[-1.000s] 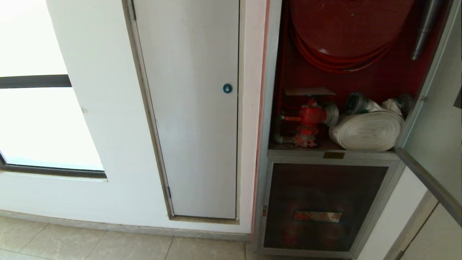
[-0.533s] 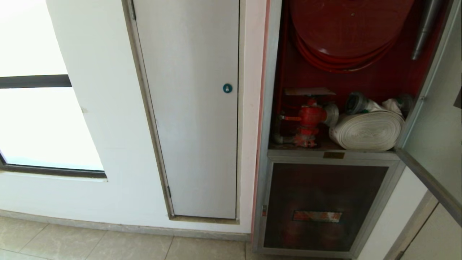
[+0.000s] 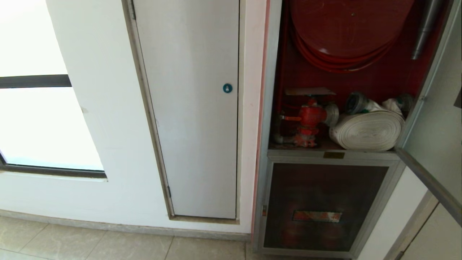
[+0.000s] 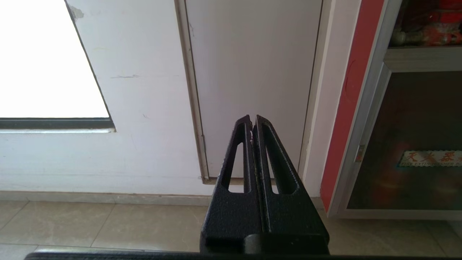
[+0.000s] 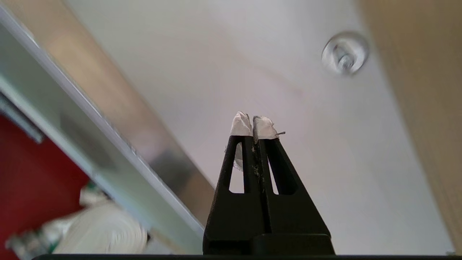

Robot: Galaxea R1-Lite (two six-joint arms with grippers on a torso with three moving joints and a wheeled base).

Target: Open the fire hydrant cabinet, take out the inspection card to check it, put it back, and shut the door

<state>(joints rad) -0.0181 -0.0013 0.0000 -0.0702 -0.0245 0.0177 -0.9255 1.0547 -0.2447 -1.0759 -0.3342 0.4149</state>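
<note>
The fire hydrant cabinet (image 3: 269,108) stands open, with a red hose reel (image 3: 346,29) and a red valve (image 3: 310,117) inside. Its door (image 3: 433,119) is swung out to the right. A thin flat sheet (image 3: 309,91) lies on top of the valve, seen nearly edge-on; it looks like the inspection card. My right gripper (image 5: 252,124) is shut and empty, on the outer side of the door's frame (image 5: 108,119), pointing at a white surface. My left gripper (image 4: 252,121) is shut, parked low and facing the white door. Neither gripper shows clearly in the head view.
A plain white door with a blue lock (image 3: 227,88) stands left of the cabinet, and a bright window (image 3: 43,122) further left. A rolled white hose (image 3: 368,130) lies beside the valve. Below is a dark panel with an orange label (image 3: 317,216). A round fitting (image 5: 344,54) sits on the white surface.
The head view is almost unchanged. A small dark shape at the right edge, beyond the door glass, has shrunk slightly.
</note>
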